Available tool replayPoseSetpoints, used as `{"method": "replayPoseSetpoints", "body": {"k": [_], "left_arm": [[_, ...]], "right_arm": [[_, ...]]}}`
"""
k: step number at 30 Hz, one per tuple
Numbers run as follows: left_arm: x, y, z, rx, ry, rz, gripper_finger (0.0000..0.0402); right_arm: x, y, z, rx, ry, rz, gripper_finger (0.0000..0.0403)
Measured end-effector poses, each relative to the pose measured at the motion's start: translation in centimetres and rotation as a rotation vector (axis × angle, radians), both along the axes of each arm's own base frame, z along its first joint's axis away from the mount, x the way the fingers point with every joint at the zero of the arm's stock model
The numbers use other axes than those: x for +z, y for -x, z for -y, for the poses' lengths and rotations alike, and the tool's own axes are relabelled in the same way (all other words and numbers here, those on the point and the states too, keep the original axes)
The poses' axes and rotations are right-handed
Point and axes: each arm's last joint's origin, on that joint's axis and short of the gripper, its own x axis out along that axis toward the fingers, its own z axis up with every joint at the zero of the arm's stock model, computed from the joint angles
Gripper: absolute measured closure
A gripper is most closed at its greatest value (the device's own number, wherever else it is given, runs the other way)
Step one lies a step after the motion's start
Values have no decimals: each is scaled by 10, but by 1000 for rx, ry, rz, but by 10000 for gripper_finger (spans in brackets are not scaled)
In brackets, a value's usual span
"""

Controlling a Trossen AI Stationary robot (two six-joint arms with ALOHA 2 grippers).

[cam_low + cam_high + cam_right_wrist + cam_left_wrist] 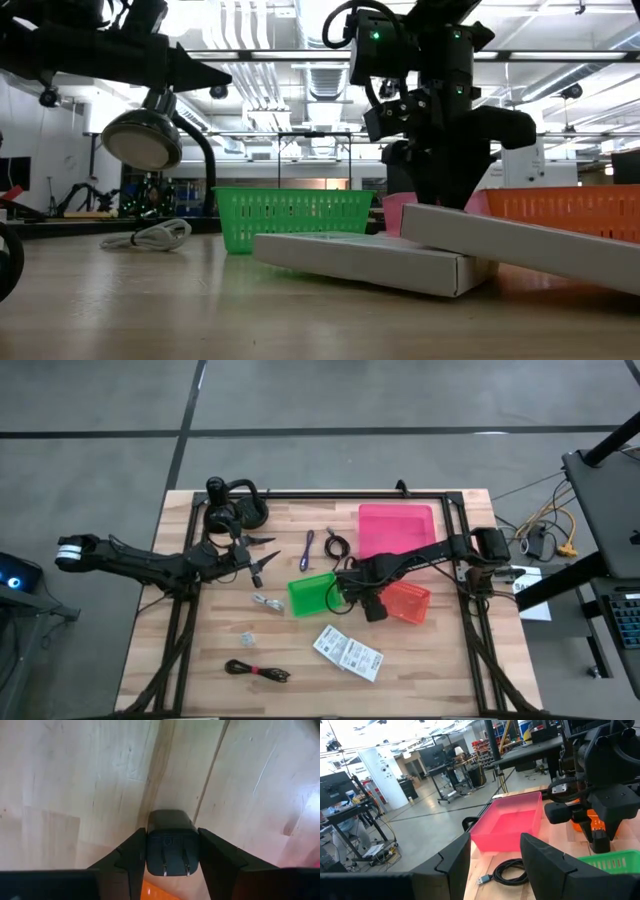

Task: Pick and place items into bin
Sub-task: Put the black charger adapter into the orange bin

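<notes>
Pinching a black plug adapter – right gripper, between green basket and orange basket; left gripper spread, empty – near the black desk lamp.

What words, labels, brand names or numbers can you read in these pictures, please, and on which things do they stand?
None can be read.
White flat packets: dark print, too small to read.
Black plug adapter between the right hand's fingers: a round embossed mark, not legible.
Paper beside the table: print too blurred.
Room shelves and signs behind: too far.
</notes>
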Motion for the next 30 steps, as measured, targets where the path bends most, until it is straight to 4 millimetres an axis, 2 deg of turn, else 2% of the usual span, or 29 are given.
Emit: {"method": "replayPoseSetpoints", "body": {"k": [13, 21, 30], "left_arm": [[0, 0, 0, 0, 0, 1, 243], [0, 0, 0, 0, 0, 1, 243], [0, 0, 0, 0, 0, 1, 243]], "right_arm": [[5, -4, 0, -18, -4, 20, 263], [29, -10, 0, -28, -5, 21, 263], [64, -12, 0, -43, -2, -34, 263]]}}
